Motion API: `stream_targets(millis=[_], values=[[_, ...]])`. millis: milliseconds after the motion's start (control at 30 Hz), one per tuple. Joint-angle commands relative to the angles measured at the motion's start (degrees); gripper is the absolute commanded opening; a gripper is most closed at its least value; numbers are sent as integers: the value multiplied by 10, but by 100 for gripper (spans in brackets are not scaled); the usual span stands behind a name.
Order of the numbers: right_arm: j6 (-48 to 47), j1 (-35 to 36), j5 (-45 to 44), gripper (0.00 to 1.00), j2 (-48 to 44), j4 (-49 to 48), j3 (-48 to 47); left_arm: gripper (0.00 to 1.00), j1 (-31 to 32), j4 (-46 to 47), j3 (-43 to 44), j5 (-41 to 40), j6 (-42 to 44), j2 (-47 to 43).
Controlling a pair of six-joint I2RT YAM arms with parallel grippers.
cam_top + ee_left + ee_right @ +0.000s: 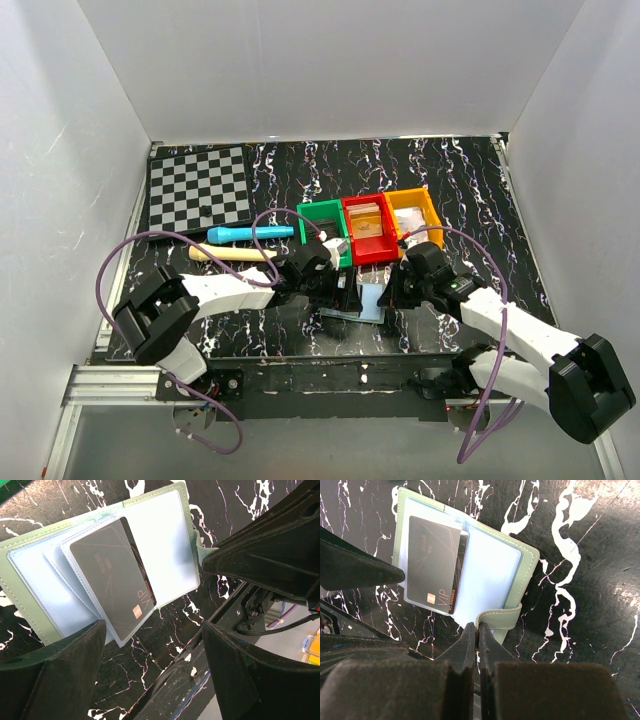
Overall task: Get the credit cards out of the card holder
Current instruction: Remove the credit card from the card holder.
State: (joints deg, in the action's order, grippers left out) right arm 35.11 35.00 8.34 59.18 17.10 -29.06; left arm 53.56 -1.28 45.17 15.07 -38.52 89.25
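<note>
The top view looks steeply down from high above the near edge of the desk [300, 170], far enough back to take in all of it, with the card holder [367, 300] small near that edge. The left wrist view hangs close over the card holder, looking down between its own jaws. The right wrist view is just as close, facing the holder's tab side over its own jaws. All 3 views share the card holder, and each wrist view catches the other arm's jaws.

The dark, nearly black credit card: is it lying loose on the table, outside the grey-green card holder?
No, the dark credit card sits inside a clear sleeve of the open grey-green card holder.
</note>
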Motion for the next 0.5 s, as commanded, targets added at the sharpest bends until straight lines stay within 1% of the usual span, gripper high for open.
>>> stream_targets(millis=[0,267,467], values=[[-7,3,5,1,-14,8,-20,77,5,-4,10,-16,5,-35],[-18,3,-2,1,-27,13,-15,78,3,-54,-17,-84,-1,-89],[-38,2,-24,1,-18,34,-21,78,0,-79,-34,-105,-7,-130]])
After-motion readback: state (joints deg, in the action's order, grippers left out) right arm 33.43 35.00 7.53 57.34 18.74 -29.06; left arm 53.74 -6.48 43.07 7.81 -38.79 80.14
